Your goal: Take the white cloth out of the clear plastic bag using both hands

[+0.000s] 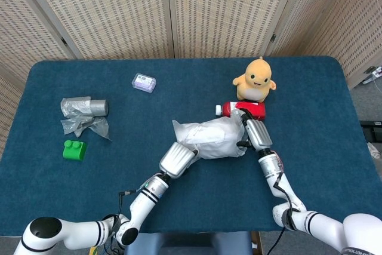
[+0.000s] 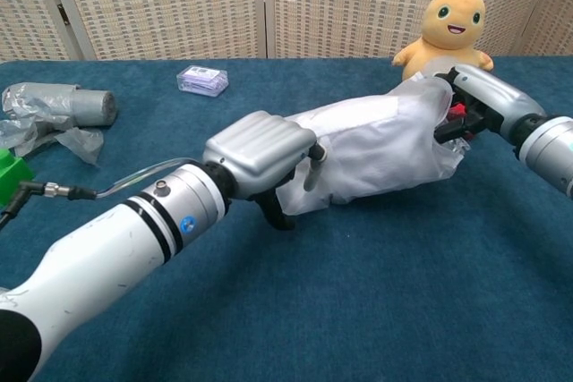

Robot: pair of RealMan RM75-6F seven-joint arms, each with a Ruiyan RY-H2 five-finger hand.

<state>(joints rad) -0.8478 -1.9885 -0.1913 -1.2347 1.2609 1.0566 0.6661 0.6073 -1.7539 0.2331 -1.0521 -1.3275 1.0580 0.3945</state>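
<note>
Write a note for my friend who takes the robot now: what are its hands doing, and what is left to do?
Left hand: grips the near end of the clear plastic bag in mid-table.
Right hand: holds the bag's far end, beside the red bottle and the yellow plush toy.
The white cloth sits inside the bag, none of it seen outside.
Done: both hands are on the bag.
Left: open the bag, pull the cloth out, set it on the blue table.

Plush toy (image 1: 256, 79) and red bottle (image 1: 246, 108) crowding bag's (image 1: 209, 137) far end
</note>
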